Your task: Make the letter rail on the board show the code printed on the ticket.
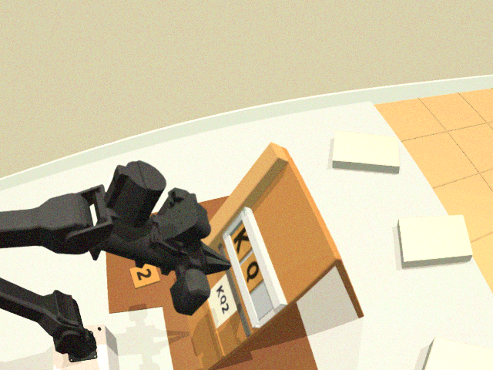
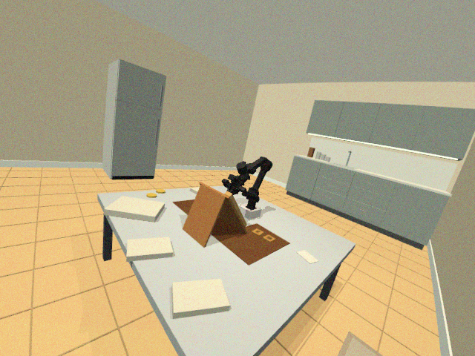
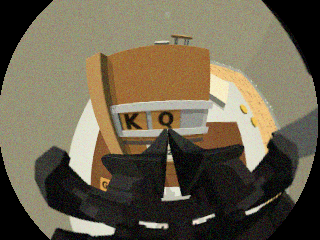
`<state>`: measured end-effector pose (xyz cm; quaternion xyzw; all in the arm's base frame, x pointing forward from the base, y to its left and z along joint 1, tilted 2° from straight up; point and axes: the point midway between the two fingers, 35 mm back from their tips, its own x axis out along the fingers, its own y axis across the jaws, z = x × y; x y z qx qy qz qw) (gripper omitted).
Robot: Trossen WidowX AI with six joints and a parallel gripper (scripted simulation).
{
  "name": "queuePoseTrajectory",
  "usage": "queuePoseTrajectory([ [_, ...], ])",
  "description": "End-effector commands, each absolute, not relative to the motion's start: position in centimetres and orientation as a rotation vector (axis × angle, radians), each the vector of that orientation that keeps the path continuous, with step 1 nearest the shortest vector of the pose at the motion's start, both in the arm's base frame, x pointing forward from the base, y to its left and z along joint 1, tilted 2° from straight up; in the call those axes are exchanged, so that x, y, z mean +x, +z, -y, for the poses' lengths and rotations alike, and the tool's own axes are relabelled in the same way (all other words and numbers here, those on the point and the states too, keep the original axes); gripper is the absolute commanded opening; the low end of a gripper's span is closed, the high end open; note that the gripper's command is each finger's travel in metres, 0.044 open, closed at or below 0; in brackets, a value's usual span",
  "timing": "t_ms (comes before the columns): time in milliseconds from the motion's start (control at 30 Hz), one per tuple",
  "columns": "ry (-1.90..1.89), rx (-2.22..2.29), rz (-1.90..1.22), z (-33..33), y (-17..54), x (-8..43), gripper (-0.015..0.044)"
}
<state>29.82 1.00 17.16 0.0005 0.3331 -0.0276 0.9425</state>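
Note:
The sloping wooden board (image 1: 298, 223) (image 2: 205, 214) (image 3: 155, 75) carries the white rail (image 1: 264, 258) (image 3: 160, 105). The K tile (image 1: 240, 240) (image 3: 134, 121) is in the rail's left part, the Q tile (image 1: 253, 270) (image 3: 166, 120) right of it, with a narrow pale gap between them. The rail's right part is bare. The ticket (image 1: 222, 301) below reads KQ2. The 2 tile (image 1: 145, 275) lies on the brown mat. My gripper (image 1: 229, 264) (image 3: 168, 131) is shut and empty, its tips together at the rail's lower edge just below the Q tile. Whether they touch is unclear.
Two tiles (image 2: 257, 231) (image 2: 269, 237), letters unreadable, lie on the mat (image 1: 119, 294) (image 2: 249, 253). Cream blocks (image 1: 366, 149) (image 1: 434, 239) (image 2: 199, 297) stand behind the board. Two yellow discs (image 2: 160, 190) (image 2: 151, 195) and a white card (image 2: 307, 256) lie farther out. A raised wooden strip borders the board's left.

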Motion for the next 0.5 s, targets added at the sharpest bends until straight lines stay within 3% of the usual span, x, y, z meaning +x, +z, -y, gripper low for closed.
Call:
queuePoseTrajectory([
  [0, -0.056, 0.001, -0.68, -1.0, 17.2, 29.8, 0.0],
  [467, -0.069, -0.005, -1.173, 1.6, 17.8, 32.2, 0.0],
])
